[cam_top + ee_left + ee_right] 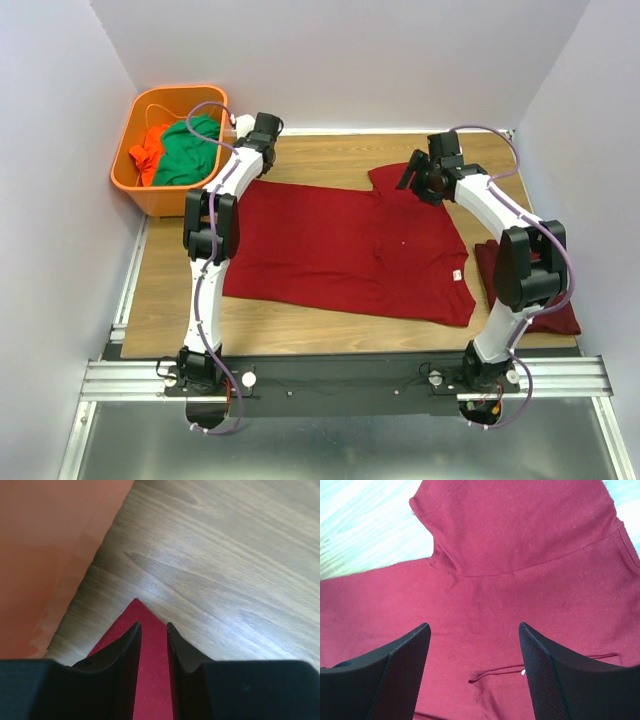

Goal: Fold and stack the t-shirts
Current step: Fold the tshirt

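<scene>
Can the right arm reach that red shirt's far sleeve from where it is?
Probably yes: the right gripper hangs right above the sleeve of the t-shirt, jaws wide open, nothing lying between.

Orange bin (pixel 150 196) w/ green garment (pixel 190 155), orange garment (pixel 150 150); wood table (pixel 330 152).

Right gripper (pixel 472 626) agape; left gripper (pixel 153 624) (outstretched) seemingly barely parted.
</scene>
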